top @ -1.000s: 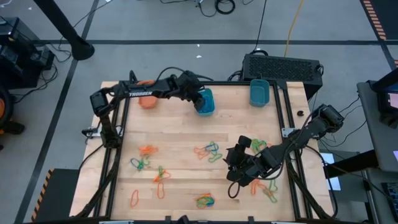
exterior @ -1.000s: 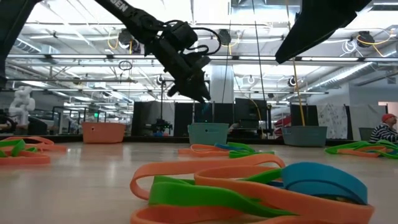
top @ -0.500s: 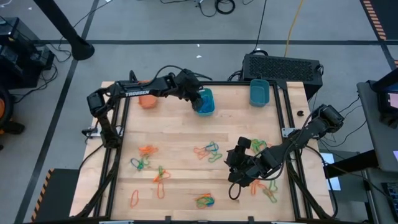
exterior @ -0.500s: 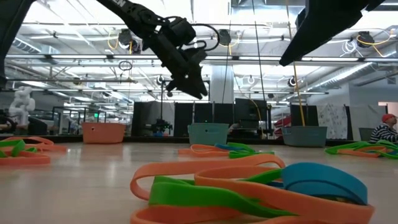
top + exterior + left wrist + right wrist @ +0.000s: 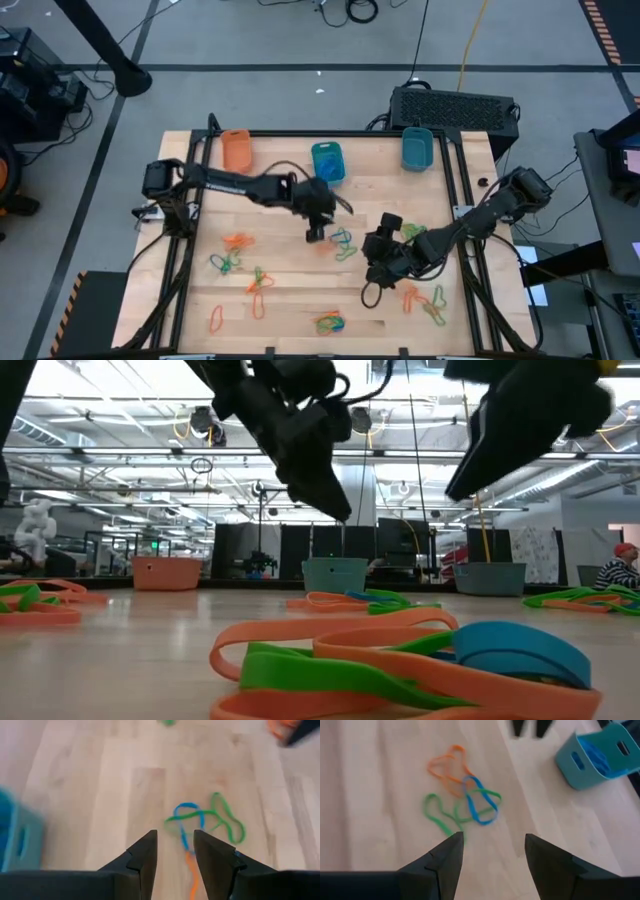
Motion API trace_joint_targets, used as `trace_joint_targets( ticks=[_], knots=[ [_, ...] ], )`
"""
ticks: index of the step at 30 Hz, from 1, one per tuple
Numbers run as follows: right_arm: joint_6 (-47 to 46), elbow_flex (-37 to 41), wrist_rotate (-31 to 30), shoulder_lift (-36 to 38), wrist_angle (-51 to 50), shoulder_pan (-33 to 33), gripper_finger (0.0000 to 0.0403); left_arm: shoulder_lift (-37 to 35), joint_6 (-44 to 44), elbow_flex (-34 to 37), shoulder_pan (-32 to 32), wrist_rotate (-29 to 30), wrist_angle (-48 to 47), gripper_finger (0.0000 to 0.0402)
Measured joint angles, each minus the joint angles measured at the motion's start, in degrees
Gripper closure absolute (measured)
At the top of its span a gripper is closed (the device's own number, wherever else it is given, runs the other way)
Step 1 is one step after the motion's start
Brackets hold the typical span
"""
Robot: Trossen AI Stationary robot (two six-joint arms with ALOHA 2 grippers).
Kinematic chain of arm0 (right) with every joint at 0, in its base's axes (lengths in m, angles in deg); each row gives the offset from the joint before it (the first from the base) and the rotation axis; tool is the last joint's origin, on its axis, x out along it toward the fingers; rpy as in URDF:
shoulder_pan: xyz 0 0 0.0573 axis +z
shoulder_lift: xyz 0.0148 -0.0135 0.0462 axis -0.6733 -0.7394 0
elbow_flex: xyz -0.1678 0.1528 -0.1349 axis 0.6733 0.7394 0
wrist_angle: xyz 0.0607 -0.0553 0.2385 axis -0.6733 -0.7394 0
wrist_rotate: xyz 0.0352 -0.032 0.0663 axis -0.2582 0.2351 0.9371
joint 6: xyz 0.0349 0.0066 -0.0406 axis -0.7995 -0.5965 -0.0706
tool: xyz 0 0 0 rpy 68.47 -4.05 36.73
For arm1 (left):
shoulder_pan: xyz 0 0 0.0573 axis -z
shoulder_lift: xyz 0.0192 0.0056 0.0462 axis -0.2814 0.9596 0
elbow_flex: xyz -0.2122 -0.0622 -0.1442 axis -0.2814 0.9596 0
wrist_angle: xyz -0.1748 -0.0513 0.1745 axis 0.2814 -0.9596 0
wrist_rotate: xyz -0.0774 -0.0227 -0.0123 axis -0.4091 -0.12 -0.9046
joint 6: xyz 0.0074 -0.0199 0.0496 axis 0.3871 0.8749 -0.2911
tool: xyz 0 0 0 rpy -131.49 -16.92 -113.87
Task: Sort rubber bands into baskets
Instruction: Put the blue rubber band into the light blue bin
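Observation:
Orange, blue and green rubber bands lie in loose tangles on the wooden table. One tangle [image 5: 342, 240] lies at mid table. My left gripper [image 5: 315, 234] hangs open just left of it, and the tangle [image 5: 205, 820] shows beyond its fingertips [image 5: 175, 851]. My right gripper [image 5: 368, 258] hangs open just right of the same tangle [image 5: 462, 795], with nothing between its fingers. Along the far edge stand an orange basket [image 5: 237, 150] and two teal baskets [image 5: 327, 162] [image 5: 417, 148]. The middle basket [image 5: 600, 757] holds blue bands.
More band tangles lie at the near left [image 5: 228, 260], near middle [image 5: 328, 322] and near right [image 5: 428, 305]. A black box [image 5: 455, 105] stands behind the table's far right corner. Black frame rails run along the left and right sides.
My left gripper has swung from over the middle teal basket toward the table's near edge and middle, rolling as it went. It now hangs lower, beside the middle tangle. My right gripper has sunk a little. No band has moved.

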Motion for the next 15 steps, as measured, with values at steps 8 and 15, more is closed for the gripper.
trace_joint_targets(
  ticks=[8, 15],
  knots=[
    [0.02, 1.23, -0.16, -0.02, 1.98, -2.22, 0.0200, 6.05, -2.04, 0.09, 6.33, 9.72, 3.79, 0.0265],
    [1.49, 1.23, 0.14, 0.00, 3.36, -2.05, 0.0200, 8.25, -4.59, 0.09, 6.91, 9.24, 4.89, 0.0265]
  ],
)
